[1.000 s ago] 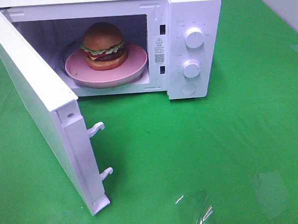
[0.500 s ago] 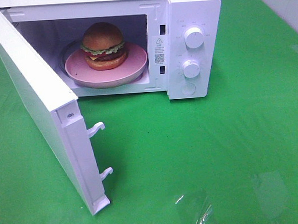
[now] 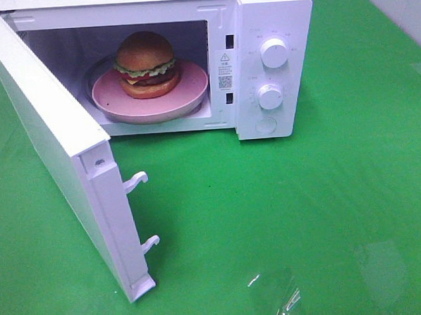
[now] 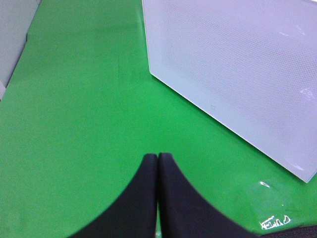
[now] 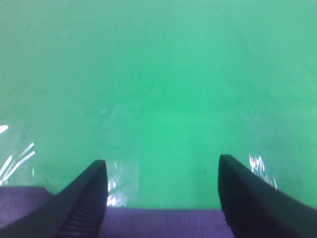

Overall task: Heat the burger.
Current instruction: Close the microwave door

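Progress, high view: burger (image 3: 146,64) sits on the pink plate (image 3: 190,95) inside the microwave (image 3: 274,20), so loading looks done. The door (image 3: 47,145) stands wide open, so shutting it and setting the knobs look left to do.
Burger: whole and upright, with a smooth domed golden-brown bun, frilly green lettuce, a yellow cheese edge and a dark patty.
Plate: round, pink and matte with a shallow rim, filling most of the cavity floor.
Microwave: boxy white glossy shell. On its right panel the upper knob (image 3: 273,52) is above the lower knob (image 3: 270,96), both round, with a round button (image 3: 266,125) beneath.
Door: flat white slab hinged on the left, with two hooked latches (image 3: 137,181) on its free edge.
Cloth (image 3: 326,208): even green with a slight sheen. A patch of clear glinting film lies near the front edge.
Arms, high view: neither gripper shows.
Left wrist view: left gripper (image 4: 157,156) has smooth black tapered fingers pressed together with nothing between them. It is over the cloth (image 4: 79,99) with the door (image 4: 233,64) near, its pale panel finely dotted like mesh.
Right wrist view: right gripper (image 5: 162,161) has dark fingers spread wide and is empty. One inner pad (image 5: 86,208) is ribbed. Only cloth (image 5: 158,74) and film glints lie ahead.
Burger, wrist views: not visible.
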Controlling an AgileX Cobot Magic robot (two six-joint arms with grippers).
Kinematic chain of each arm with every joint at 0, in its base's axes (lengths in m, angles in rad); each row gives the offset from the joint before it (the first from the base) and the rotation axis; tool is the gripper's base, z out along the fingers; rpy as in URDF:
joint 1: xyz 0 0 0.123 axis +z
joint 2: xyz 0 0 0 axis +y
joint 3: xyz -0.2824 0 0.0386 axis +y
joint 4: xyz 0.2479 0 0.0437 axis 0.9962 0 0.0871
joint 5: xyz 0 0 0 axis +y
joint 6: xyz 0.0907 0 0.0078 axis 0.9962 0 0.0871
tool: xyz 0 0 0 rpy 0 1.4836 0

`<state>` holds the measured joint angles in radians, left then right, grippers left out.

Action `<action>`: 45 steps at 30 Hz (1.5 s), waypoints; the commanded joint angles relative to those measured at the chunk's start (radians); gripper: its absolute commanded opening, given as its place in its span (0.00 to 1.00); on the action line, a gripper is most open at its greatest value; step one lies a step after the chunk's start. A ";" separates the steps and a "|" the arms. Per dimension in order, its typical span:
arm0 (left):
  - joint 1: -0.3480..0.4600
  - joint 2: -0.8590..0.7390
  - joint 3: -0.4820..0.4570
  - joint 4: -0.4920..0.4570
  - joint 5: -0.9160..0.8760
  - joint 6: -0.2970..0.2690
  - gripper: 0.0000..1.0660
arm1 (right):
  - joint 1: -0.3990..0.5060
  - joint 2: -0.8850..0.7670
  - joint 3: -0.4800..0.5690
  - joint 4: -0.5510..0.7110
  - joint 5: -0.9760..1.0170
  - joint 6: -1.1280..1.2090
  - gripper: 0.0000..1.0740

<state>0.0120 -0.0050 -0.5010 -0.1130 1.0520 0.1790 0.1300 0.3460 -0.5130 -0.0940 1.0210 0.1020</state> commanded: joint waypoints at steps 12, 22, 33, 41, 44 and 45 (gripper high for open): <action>0.001 -0.021 0.003 -0.002 -0.012 -0.005 0.00 | 0.001 -0.308 0.007 0.001 -0.015 -0.009 0.56; 0.001 -0.021 0.003 -0.002 -0.012 -0.005 0.00 | 0.001 -0.376 0.007 0.001 -0.008 -0.009 0.55; 0.001 -0.020 0.003 0.003 -0.012 -0.006 0.00 | 0.001 -0.376 0.014 0.001 -0.015 -0.010 0.53; 0.001 -0.020 0.003 -0.005 -0.012 -0.006 0.00 | 0.001 -0.376 0.014 0.001 -0.015 -0.010 0.53; 0.001 -0.020 0.003 -0.006 -0.012 -0.006 0.00 | 0.001 -0.376 0.014 0.001 -0.015 -0.010 0.53; 0.001 -0.020 0.003 -0.009 -0.013 -0.006 0.00 | 0.001 -0.376 0.014 0.001 -0.015 -0.009 0.53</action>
<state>0.0120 -0.0050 -0.5010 -0.1120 1.0520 0.1790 0.1300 -0.0030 -0.5020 -0.0940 1.0170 0.1000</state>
